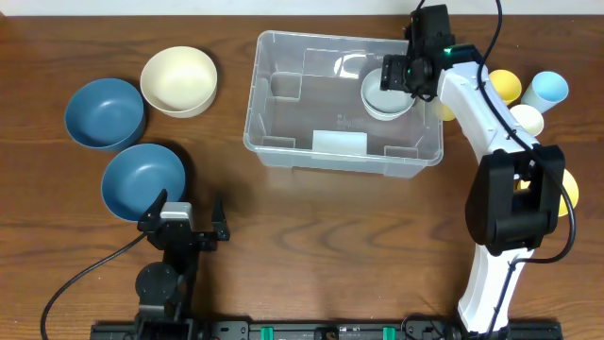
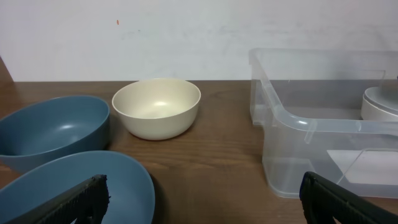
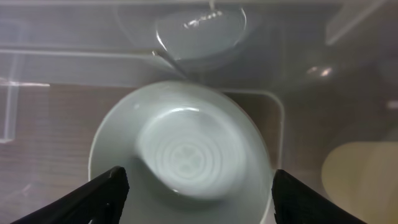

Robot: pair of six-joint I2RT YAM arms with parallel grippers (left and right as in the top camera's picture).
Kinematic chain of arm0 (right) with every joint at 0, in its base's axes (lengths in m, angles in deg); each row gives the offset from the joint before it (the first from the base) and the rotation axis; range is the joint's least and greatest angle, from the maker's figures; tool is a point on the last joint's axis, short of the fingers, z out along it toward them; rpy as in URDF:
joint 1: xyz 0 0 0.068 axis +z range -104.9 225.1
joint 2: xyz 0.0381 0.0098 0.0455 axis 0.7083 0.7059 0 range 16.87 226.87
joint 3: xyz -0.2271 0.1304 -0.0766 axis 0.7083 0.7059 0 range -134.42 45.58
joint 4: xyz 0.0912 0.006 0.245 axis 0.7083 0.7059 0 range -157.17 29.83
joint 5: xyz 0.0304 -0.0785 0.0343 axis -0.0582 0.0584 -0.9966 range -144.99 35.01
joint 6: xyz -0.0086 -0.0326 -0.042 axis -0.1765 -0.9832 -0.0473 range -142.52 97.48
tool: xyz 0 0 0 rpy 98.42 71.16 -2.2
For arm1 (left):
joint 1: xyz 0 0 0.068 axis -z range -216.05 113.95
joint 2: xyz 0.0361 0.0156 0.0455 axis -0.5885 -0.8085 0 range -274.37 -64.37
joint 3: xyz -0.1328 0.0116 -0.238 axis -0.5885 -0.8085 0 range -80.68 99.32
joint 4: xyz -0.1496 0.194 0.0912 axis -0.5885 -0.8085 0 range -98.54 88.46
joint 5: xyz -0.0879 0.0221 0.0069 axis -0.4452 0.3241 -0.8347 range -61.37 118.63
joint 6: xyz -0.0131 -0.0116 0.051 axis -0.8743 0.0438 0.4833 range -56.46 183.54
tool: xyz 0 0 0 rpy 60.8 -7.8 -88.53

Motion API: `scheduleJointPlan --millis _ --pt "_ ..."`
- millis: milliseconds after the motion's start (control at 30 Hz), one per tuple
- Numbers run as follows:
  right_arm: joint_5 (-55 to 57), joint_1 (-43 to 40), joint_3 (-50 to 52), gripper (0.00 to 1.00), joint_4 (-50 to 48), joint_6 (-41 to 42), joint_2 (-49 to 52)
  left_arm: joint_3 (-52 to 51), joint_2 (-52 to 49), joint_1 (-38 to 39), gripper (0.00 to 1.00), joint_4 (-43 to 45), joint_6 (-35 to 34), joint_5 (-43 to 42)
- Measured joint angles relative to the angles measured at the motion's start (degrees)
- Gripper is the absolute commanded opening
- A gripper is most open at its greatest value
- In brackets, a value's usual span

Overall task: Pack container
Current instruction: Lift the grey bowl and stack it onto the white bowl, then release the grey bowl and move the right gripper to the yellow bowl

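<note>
The clear plastic container stands at the table's middle back; it also shows in the left wrist view. A pale green-white bowl sits inside its right end, filling the right wrist view. My right gripper hovers over that bowl, open, fingers spread less wide than the bowl. My left gripper is open and empty at the front left, next to a blue bowl; its fingers also show in the left wrist view.
A second blue bowl and a cream bowl sit at the left back. Yellow, cream and light blue cups stand to the right of the container, behind the right arm.
</note>
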Motion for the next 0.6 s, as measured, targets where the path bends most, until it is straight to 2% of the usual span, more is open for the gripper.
scheduleJointPlan --millis 200,333,433,600 --pt "0.3 2.8 -0.6 0.80 4.0 -1.0 -1.2 0.0 0.0 0.0 0.98 0.0 0.0 0.0" --pt "0.3 6.5 -3.0 0.88 9.9 -1.9 -5.0 0.0 0.0 0.0 0.98 0.0 0.0 0.0" --pt "0.1 9.1 -5.2 0.95 14.8 -1.6 -11.2 0.0 0.0 0.0 0.98 0.0 0.0 0.0" --pt "1.0 7.9 -7.2 0.96 24.7 2.5 -24.4 0.0 0.0 0.0 0.98 0.0 0.0 0.0"
